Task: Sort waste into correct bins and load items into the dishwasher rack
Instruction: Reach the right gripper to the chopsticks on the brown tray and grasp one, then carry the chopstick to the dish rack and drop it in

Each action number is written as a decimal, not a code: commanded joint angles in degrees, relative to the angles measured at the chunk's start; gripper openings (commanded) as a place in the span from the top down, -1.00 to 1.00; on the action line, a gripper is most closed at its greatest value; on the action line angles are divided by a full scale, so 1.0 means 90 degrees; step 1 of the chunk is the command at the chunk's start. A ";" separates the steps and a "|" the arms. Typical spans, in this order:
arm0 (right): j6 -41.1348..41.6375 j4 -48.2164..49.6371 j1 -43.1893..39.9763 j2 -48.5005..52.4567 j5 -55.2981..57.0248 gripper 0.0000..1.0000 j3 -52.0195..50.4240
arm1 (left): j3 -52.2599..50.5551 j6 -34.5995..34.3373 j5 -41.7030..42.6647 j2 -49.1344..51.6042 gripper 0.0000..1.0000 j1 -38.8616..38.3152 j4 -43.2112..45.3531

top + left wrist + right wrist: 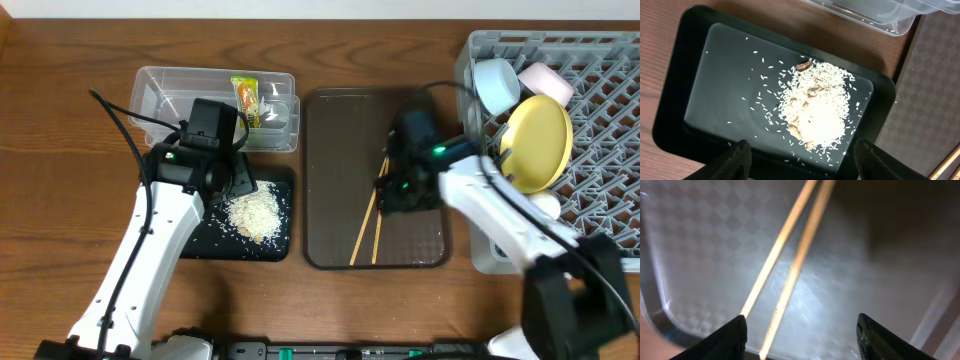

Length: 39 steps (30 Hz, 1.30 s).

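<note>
A heap of rice-like food scraps (252, 213) lies in the black tray (200, 243); it also fills the left wrist view (816, 109). My left gripper (800, 160) is open just above the tray (695, 75). The green-and-yellow wrapper (246, 97) sits in the clear tub (160, 88). Two wooden chopsticks (366, 228) lie on the brown serving tray (330, 150). My right gripper (801, 336) is open and low over the chopsticks (785, 255). The yellow plate (540, 140), a light blue bowl (494, 84) and a white bowl (548, 80) stand in the grey rack (610, 110). The paper scrap and cup are not visible.
The brown serving tray (700, 235) lies between the black tray and the rack. The clear tub's corner (890, 20) shows beyond the black tray. Bare wooden table (60, 120) lies to the left.
</note>
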 commanded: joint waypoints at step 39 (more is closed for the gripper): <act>-0.1455 -0.0593 -0.2892 -0.1732 0.1462 0.98 0.0556 | 0.0036 -0.0015 -0.0051 0.0000 -0.37 0.0039 -0.0039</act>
